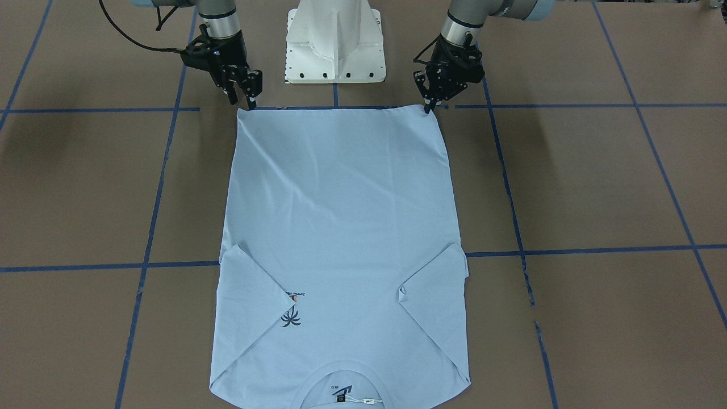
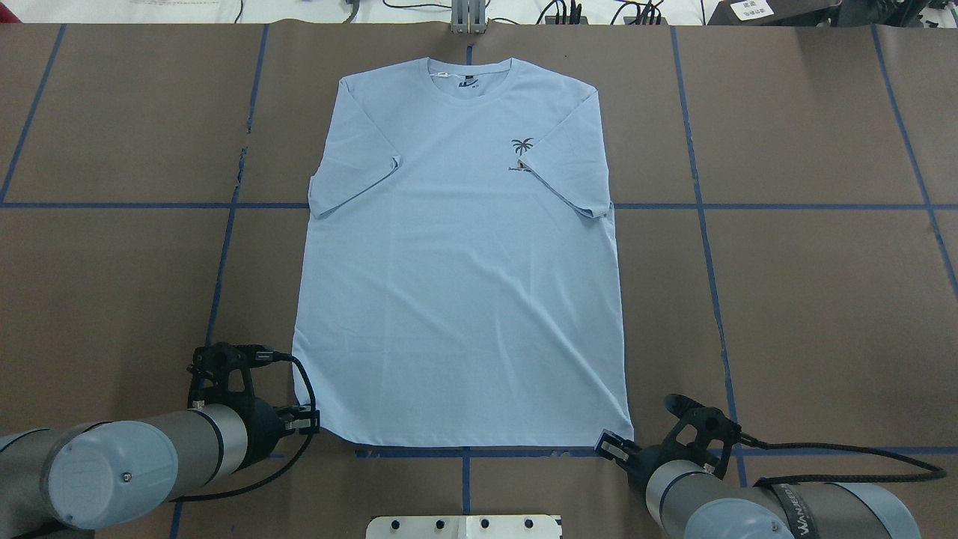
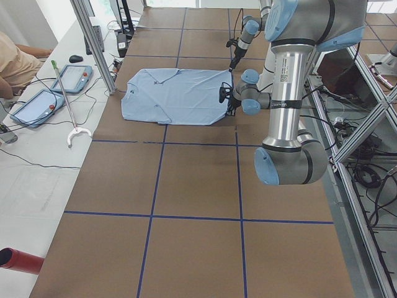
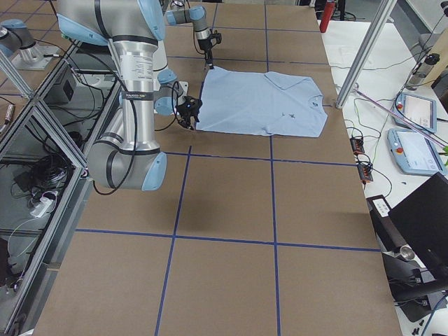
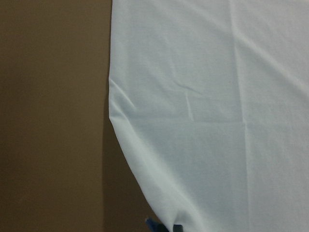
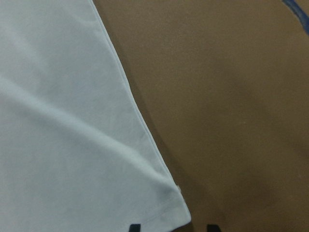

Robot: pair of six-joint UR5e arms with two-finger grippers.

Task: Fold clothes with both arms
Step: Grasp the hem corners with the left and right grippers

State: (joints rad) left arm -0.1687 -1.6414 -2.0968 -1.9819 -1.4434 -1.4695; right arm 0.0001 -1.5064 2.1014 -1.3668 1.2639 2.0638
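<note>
Finds one light blue short-sleeved jersey T-shirt [image 2: 456,284] spread flat, print side up, on the brown paper-covered table [image 2: 808,299]. Lies directly ahead of both grippers, hem nearest them, round collar at the far end. Shows both sleeves turned in over the chest, the one on the right gripper's side reaching the small dark palm-tree print [image 2: 522,150]. Judged a narrowing step, done to leave a plain oblong body for a lengthwise fold.

Places the black two-finger right gripper [image 1: 243,103] at the hem corner on its own side, tips down at the cloth. Shows, in the right wrist view, two dark fingertips [image 6: 135,227] set apart, one over fabric, the other over bare table, the corner between them: spread, nothing pinched yet.

Places the black two-finger left gripper [image 1: 430,107] at the opposite hem corner, tip at the cloth edge. Shows it closed on fabric.

Judges the symmetrical posting deliberate: one corner per arm, to lift the hem evenly and carry it away from the grippers toward the collar without skew. Notes the hem lying along a blue tape line [image 2: 464,451] between the two grippers, likely a squaring reference. Flags thin, soft cloth with shallow creases just ahead of the right gripper; risk of catching one layer only.
</note>
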